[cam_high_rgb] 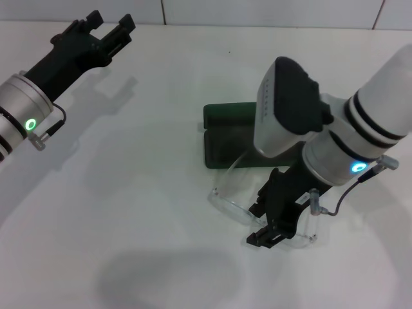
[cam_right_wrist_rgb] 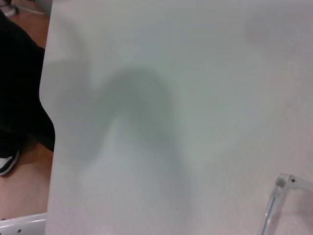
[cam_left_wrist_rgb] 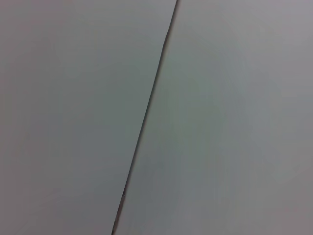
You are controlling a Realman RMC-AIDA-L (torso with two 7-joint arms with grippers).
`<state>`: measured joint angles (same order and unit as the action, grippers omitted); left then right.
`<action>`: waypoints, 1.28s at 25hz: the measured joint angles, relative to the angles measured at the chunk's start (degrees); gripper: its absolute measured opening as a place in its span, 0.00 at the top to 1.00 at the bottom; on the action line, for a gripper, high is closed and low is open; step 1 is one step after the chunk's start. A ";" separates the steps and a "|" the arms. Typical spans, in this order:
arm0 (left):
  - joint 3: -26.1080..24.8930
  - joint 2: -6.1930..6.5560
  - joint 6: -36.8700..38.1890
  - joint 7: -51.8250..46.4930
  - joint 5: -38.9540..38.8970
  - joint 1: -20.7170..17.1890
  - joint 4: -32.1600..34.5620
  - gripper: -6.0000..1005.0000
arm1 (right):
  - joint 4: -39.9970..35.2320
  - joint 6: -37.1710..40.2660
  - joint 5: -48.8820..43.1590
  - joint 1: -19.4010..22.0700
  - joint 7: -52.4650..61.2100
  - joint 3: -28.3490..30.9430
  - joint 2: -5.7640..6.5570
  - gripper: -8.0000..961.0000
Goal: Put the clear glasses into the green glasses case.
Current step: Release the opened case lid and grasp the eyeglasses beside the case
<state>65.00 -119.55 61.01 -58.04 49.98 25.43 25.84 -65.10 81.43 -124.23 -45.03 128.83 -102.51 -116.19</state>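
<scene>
The clear glasses (cam_high_rgb: 230,203) lie on the white table (cam_high_rgb: 129,212) just in front of the green glasses case (cam_high_rgb: 225,145). The case stands open, its lid (cam_high_rgb: 228,114) raised at the back, and my right wrist hides its right part. My right gripper (cam_high_rgb: 257,225) is down at the glasses, open, with one black finger on each side of the clear front lens. One clear hinge corner of the glasses (cam_right_wrist_rgb: 284,192) shows in the right wrist view. My left gripper (cam_high_rgb: 109,26) hangs open and empty at the far left, well away from both.
In the right wrist view the table's edge (cam_right_wrist_rgb: 49,122) runs along one side, with floor and a person's dark leg (cam_right_wrist_rgb: 19,98) beyond it. The left wrist view shows only a pale surface with a dark seam (cam_left_wrist_rgb: 146,112).
</scene>
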 joint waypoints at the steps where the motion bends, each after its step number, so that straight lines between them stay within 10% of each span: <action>1: 0.02 0.00 0.01 0.01 0.13 0.00 0.00 0.25 | 0.27 -0.30 0.00 -0.18 0.30 -0.43 0.00 0.49; 32: 0.13 -0.08 0.25 0.30 0.65 -0.36 0.00 0.25 | 4.17 -1.99 -0.68 -2.23 4.32 -1.44 0.00 0.71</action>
<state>65.13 -119.62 61.26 -57.74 50.62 25.07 25.84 -60.92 79.45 -124.90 -47.26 133.16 -103.96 -116.19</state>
